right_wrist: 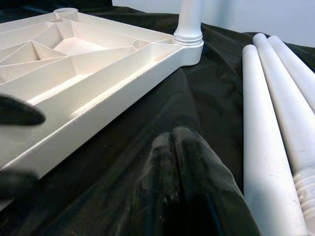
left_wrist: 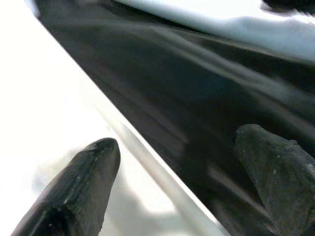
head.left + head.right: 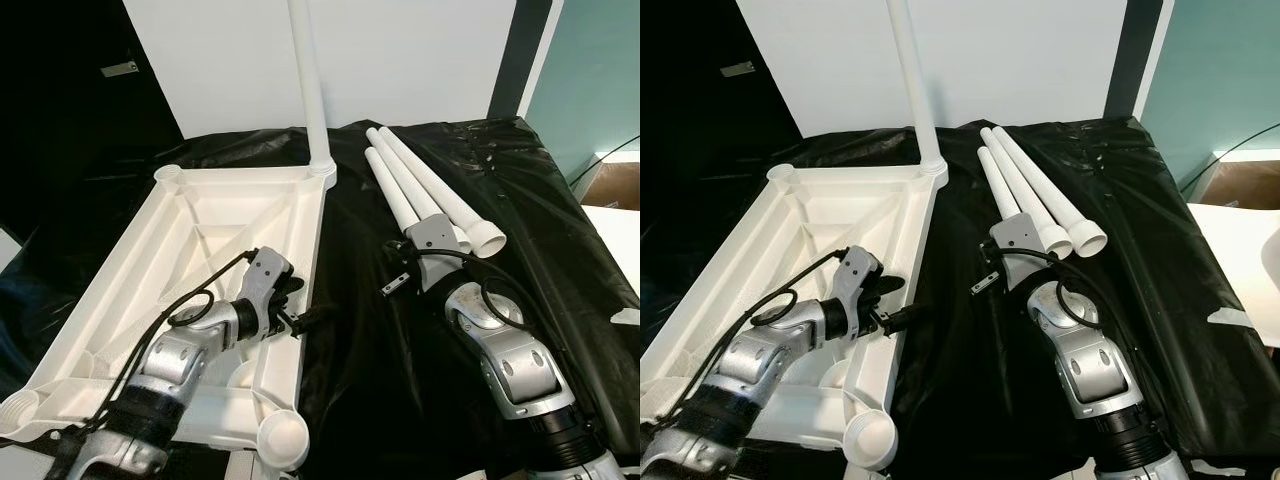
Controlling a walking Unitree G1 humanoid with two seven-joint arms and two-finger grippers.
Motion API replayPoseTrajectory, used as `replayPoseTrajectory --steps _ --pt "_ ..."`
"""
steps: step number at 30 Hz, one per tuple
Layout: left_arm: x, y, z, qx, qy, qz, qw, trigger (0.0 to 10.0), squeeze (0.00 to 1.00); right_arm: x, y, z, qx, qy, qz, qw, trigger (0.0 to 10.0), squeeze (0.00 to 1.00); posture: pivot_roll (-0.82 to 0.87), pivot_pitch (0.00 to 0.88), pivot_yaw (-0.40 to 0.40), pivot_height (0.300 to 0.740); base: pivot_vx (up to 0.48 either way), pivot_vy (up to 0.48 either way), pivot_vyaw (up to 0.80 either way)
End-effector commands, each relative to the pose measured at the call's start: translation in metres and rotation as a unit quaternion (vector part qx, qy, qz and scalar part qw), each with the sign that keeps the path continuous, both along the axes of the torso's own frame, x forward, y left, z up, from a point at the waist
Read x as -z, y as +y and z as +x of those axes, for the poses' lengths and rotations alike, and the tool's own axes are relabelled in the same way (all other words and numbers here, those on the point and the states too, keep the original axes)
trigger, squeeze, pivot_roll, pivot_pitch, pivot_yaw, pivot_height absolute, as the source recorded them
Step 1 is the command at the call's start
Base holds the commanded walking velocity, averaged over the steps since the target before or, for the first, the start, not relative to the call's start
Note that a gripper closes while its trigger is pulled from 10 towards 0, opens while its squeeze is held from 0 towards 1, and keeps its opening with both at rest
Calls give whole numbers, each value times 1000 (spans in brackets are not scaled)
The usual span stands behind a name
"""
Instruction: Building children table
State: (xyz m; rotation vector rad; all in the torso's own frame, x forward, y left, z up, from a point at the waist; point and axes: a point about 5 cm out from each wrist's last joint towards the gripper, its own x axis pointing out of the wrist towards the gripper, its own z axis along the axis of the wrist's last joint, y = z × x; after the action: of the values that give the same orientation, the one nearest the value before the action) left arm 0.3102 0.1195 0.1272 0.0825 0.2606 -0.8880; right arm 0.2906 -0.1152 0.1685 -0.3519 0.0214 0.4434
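Black plastic sheet [image 3: 500,180]: covers the whole work surface, wrinkled and glossy.

White tabletop [image 3: 190,250]: lies upside down on the sheet's left half, ribbed underside up, round leg sockets at its corners.

Fitted leg [image 3: 310,80]: one white tube standing upright in the far right corner socket of the tabletop.

Loose legs [image 3: 425,190]: three white tubes lying side by side on the sheet, right of the tabletop and well apart from it, flared threaded ends pointing toward the robot.

Left gripper [image 3: 295,318]: at the tabletop's right-hand rim, near its middle; fingers parted, one finger [image 2: 78,187] over the white plastic, the other over the black sheet, the rim edge running between them. Whether the fingers press the rim cannot be told.

Right gripper [image 3: 395,268]: low over the sheet, just beside the near ends of the loose legs; fingers together, holding nothing
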Motion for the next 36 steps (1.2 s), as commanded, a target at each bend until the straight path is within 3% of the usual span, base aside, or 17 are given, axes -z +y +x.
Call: replayPoseTrajectory --steps 1,7,12,14,16,21,22,23,24,25,26,27,31,36 --pt "-3 10 6 -32 -10 4 999 10000 0 2 1 0 -3 4 0 1000 10000 0 -23 0 79 740 0 0 0" --pt "-9 24 18 -102 -16 -2 995 10000 0 2 2 0 -5 4 -3 1000 10000 0 -20 0 77 740 0 0 0" --pt "-7 25 14 -111 -5 24 994 10000 0 2 2 0 -6 4 -4 1000 10000 0 -15 0 78 740 0 0 0" --pt "-3 27 15 -121 2 45 992 10000 0 2 2 0 -6 4 -3 1000 10000 0 -14 0 78 740 0 0 0" --pt "8 34 18 -147 13 103 984 10000 0 2 3 0 -7 4 -3 1000 10000 0 -14 0 79 740 0 0 0" --pt "14 36 18 -149 24 133 980 10000 0 2 3 -1 -7 3 -3 1000 10000 0 -16 0 81 740 0 0 0" --pt "15 33 17 -139 29 131 981 9608 0 2 3 -1 -6 3 -3 1000 10000 0 -16 0 81 740 0 0 0" --pt "16 29 15 -129 36 128 983 8588 0 2 2 -1 -5 3 -3 1000 10000 0 -17 0 83 740 0 0 0" --pt "16 29 15 -129 36 128 983 8588 0 2 2 -1 -5 3 -3 1000 10000 0 -17 0 83 740 0 0 0" --pt "19 25 13 -119 45 135 983 6706 0 2 2 -1 -4 3 -3 1000 10000 0 -17 0 83 740 0 0 0" --pt "19 25 13 -119 45 135 983 6706 0 2 2 -1 -4 3 -3 1000 10000 0 -17 0 83 740 0 0 0" --pt "24 22 11 -117 53 148 981 0 0 2 2 -1 -4 3 -3 1000 10000 0 -16 0 84 740 0 0 0" --pt "33 12 12 -134 61 168 975 0 0 2 3 -1 -4 3 -2 1000 10000 0 -12 0 84 740 0 0 0" --pt "28 -3 21 -158 54 139 976 0 0 2 4 0 -5 2 0 1000 10000 0 -6 0 84 740 0 0 0"
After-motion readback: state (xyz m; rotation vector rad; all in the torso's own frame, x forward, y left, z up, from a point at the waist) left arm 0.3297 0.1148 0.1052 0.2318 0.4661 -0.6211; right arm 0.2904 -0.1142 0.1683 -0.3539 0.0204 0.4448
